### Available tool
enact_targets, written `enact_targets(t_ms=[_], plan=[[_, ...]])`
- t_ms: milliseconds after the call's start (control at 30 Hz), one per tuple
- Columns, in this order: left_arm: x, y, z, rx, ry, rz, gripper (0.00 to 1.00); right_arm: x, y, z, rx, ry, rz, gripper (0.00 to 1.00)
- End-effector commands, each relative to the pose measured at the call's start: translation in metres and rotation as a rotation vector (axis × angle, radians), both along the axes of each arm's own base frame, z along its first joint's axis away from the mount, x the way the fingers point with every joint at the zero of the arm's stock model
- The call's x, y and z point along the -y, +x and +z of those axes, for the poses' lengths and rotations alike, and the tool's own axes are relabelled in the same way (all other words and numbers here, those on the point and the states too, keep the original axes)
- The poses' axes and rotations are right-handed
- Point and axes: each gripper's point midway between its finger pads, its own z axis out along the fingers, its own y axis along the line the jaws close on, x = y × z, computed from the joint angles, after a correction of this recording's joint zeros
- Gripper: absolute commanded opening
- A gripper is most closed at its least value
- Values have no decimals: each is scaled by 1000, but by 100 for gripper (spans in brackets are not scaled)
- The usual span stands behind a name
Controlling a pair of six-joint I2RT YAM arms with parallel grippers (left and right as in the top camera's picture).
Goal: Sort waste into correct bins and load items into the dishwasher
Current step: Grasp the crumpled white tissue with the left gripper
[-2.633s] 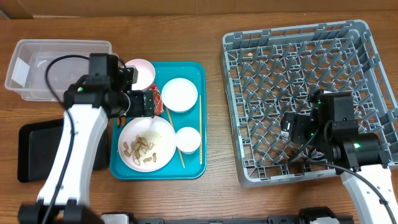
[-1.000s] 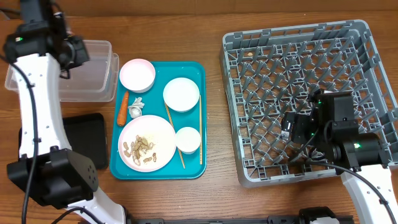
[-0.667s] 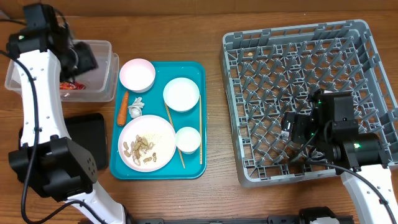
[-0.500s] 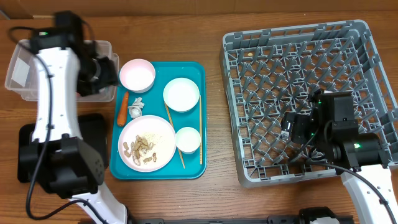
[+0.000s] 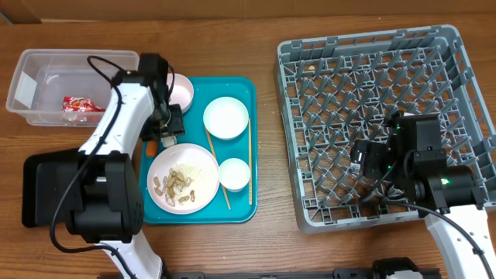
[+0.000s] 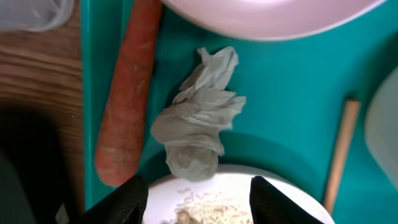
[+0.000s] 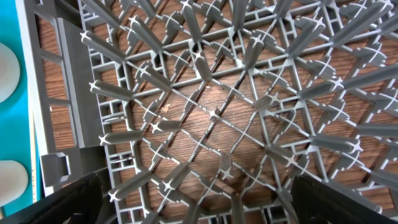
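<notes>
My left gripper [image 5: 165,133] is open and empty, low over the teal tray. In the left wrist view it [image 6: 199,202] hangs just above the crumpled white paper [image 6: 199,118], with the orange carrot [image 6: 124,106] to the paper's left. The white plate [image 5: 184,178] holds peanut shells and rice. The red wrapper [image 5: 77,105] lies in the clear tub [image 5: 31,62]. The black tray [image 5: 39,190] is partly hidden by my arm. My right gripper [image 5: 368,159] is open and empty over the grey dish rack [image 5: 372,46], whose pegs fill the right wrist view [image 7: 205,93].
The teal tray [image 5: 240,209] also holds a pinkish bowl [image 5: 184,89], a white bowl [image 5: 225,118], a small cup [image 5: 234,174] and two chopsticks [image 5: 249,159]. One chopstick [image 6: 342,155] shows in the left wrist view. The rack holds no dishes.
My left arm carried the red wrapper to the clear tub, let it go there, then swung back over the teal tray above the paper. The right arm has not moved.
</notes>
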Motion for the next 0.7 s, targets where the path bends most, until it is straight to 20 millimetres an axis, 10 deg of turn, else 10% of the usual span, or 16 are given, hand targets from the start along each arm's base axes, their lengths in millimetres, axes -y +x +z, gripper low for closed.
enact_targets(t_ms=[0, 367, 667], plan=[[-1, -11, -17, -14, 14, 9, 50, 0, 5, 13, 41, -4, 0, 100], [-3, -4, -10, 3, 29, -20, 4, 0, 5, 12, 40, -4, 0, 100], [-16, 27, 86, 97, 92, 18, 4, 0, 4, 12, 38, -5, 0, 100]])
